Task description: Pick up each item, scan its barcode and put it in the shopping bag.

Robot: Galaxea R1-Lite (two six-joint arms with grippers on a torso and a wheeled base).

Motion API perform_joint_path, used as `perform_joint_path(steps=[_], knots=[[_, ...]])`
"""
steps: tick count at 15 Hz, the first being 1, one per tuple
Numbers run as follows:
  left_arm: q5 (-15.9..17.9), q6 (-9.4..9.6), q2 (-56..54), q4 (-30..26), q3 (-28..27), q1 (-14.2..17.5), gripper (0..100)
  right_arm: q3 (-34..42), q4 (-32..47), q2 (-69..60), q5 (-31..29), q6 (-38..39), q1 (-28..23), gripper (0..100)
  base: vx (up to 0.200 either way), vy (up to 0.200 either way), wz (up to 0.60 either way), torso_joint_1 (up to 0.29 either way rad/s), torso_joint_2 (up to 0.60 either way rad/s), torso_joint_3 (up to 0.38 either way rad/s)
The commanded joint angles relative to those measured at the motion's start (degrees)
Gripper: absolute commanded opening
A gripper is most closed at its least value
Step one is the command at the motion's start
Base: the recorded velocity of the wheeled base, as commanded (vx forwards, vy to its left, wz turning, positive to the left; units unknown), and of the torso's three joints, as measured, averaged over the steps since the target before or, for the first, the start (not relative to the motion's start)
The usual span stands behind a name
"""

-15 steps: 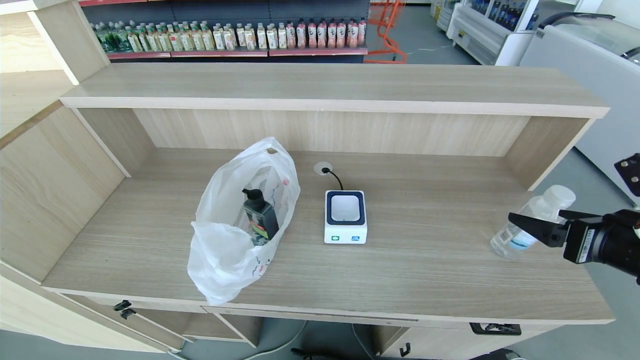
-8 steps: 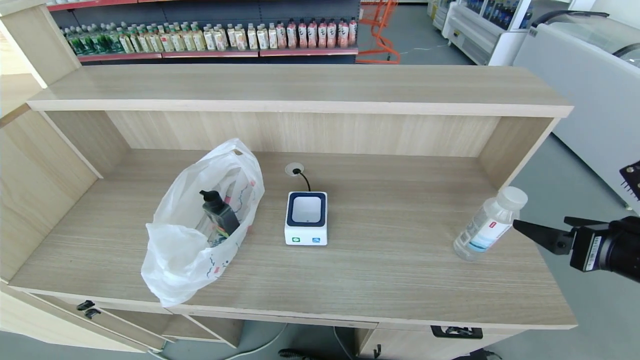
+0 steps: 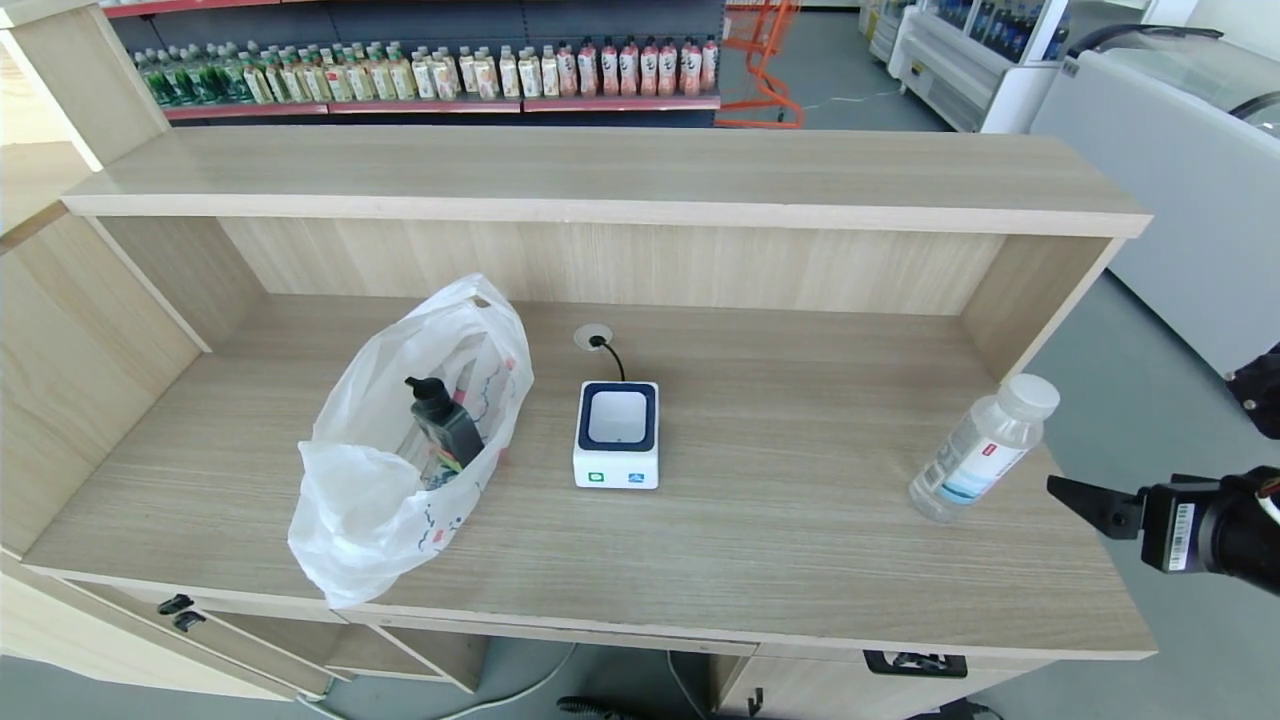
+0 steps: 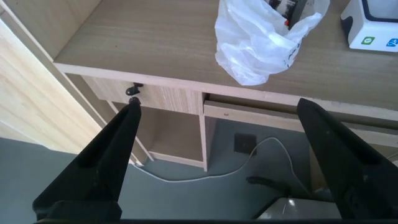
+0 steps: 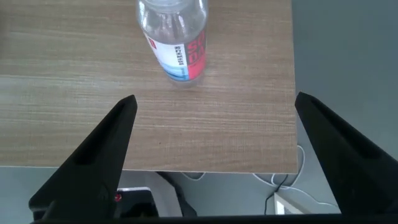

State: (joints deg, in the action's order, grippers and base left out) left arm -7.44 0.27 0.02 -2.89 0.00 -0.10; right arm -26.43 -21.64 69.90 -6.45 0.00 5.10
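Right wrist view has our right gripper [image 5: 216, 104] slanting downward with its jaws spread wide and nothing between them, aimed at the clear water bottle [image 5: 173, 37]. The bottle stands upright beyond the fingertips, apart from them. In the head view this arm hangs off the counter [image 3: 800, 540] past its right edge, over the floor.

Our left gripper [image 4: 219, 104] also has its jaws wide and empty. It is held above counter height, in front of the counter's near left part, facing the drawer front [image 4: 261, 112].

The bottle is close to the counter's right edge, just near of where the right side panel [image 3: 1040, 290] ends. The right edge of the counter lies between bottle and jaws. The white shopping bag [image 3: 400, 470] sits left of centre, its foot close to the near edge, with a dark pump bottle [image 3: 445, 425] inside. The scanner [image 3: 617, 435] stands just right of the bag. Bare wood stretches from scanner to bottle. A back wall [image 3: 620, 265] closes the far side.

Since half a second ago, we see the right gripper has drawn back from the bottle, nearer and lower. The bottle, bag and scanner have kept their places, and the camera has shifted slightly.
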Motion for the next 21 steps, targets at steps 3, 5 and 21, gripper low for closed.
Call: perform_joint_path(steps=[3,5,21], knots=[[-0.03,0.0,-0.02,-0.01,0.0,0.01,100,0.77,-4.99,8.32,-0.93,0.53,0.44,100,0.0,0.0,0.0,0.0,0.0,0.0],[-0.03,0.0,-0.02,-0.01,0.0,0.01,100,1.91,-13.78,13.86,-0.93,0.26,0.53,100,0.0,0.0,0.0,0.0,0.0,0.0],[-0.03,0.0,-0.02,-0.01,0.0,0.01,100,-5.3,-23.27,28.36,0.56,0.26,3.87,100,0.0,0.0,0.0,0.0,0.0,0.0]])
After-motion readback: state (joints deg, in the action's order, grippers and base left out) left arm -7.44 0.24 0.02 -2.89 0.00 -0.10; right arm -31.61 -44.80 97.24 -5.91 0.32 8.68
